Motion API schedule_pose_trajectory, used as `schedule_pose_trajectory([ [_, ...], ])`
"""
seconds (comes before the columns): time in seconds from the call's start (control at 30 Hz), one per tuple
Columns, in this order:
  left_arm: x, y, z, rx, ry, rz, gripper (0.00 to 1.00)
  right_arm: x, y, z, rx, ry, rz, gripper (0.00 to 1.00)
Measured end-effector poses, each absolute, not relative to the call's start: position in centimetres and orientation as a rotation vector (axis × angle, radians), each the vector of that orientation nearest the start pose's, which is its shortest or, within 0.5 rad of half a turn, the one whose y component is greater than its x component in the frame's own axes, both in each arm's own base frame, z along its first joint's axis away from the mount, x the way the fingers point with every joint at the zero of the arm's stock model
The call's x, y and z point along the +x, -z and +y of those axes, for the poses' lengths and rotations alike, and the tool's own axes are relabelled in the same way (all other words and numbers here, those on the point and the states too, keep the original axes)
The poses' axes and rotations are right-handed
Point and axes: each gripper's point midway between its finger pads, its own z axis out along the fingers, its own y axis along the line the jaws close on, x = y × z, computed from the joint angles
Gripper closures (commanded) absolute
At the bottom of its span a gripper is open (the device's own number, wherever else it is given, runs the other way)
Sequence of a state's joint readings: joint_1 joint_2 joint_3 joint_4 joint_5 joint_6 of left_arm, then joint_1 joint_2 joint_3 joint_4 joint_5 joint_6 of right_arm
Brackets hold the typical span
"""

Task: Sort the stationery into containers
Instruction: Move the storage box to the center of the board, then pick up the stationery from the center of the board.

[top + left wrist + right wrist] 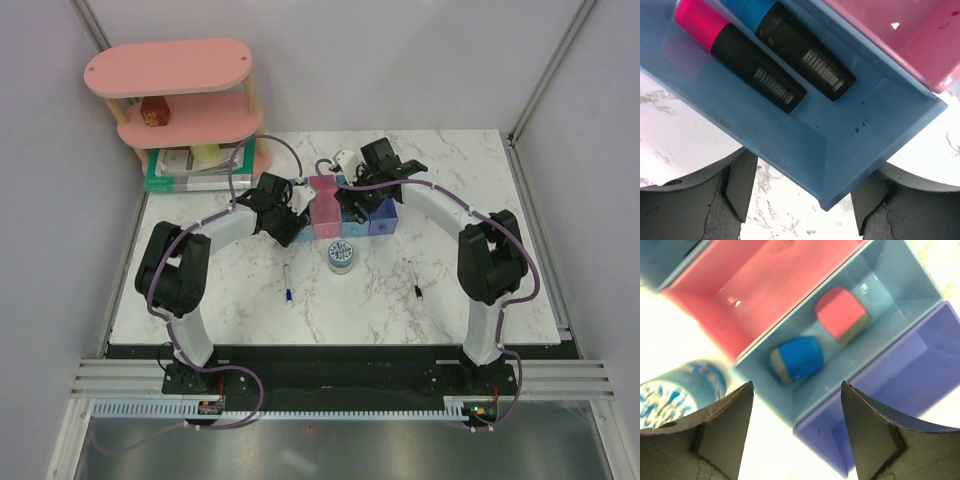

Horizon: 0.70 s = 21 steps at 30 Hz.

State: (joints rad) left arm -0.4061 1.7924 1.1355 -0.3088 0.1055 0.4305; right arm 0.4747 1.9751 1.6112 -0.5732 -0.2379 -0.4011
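Four containers stand in a row: light blue (850, 150), pink (325, 212), light blue (880, 290) and darker blue (385, 220). The first holds two black markers, one pink-capped (750, 67), one blue-capped (805, 52). A pink eraser (842, 312) and a blue block (797, 359) lie in the third. On the table lie a white pen with blue cap (287, 283), a thin white pen with black cap (414, 279) and a round blue-white tin (342, 256). My left gripper (805, 192) hangs open over the first bin's near corner. My right gripper (796, 400) is open above the third and fourth bins, holding nothing.
A pink oval-tiered shelf (170, 75) stands at the back left with a small red-brown box (154, 112) on its middle tier. A green-edged stack of books (190, 170) lies under it. The two wrists are close together over the bins.
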Motion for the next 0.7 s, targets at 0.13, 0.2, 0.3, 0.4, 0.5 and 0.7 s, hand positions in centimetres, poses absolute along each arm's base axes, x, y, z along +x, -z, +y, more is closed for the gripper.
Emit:
schedule_pose_trajectory([
  [0.13,40.5,-4.5,-17.0,1.046,0.091,2.280,0.24,40.8,-13.0,23.5,-1.173,-0.306,2.197,0.21],
  [0.2,41.4,-5.1,-17.3,1.035,0.083,2.264,0.24,39.7,-14.2,23.0,-1.192,-0.311,2.184,0.22],
  [0.3,42.4,-5.9,-17.5,1.018,0.066,2.237,0.24,37.7,-15.1,22.7,-1.231,-0.344,2.172,0.22],
  [0.4,42.8,-6.3,-17.5,1.010,0.056,2.225,0.24,35.8,-14.6,22.7,-1.275,-0.382,2.188,0.22],
  [0.5,42.7,-6.6,-17.4,1.009,0.054,2.224,0.24,33.4,-12.8,23.2,-1.335,-0.425,2.228,0.21],
  [0.7,40.5,-9.9,-16.4,0.988,0.047,2.181,0.23,30.1,-10.8,24.9,-1.435,-0.481,2.250,0.20],
])
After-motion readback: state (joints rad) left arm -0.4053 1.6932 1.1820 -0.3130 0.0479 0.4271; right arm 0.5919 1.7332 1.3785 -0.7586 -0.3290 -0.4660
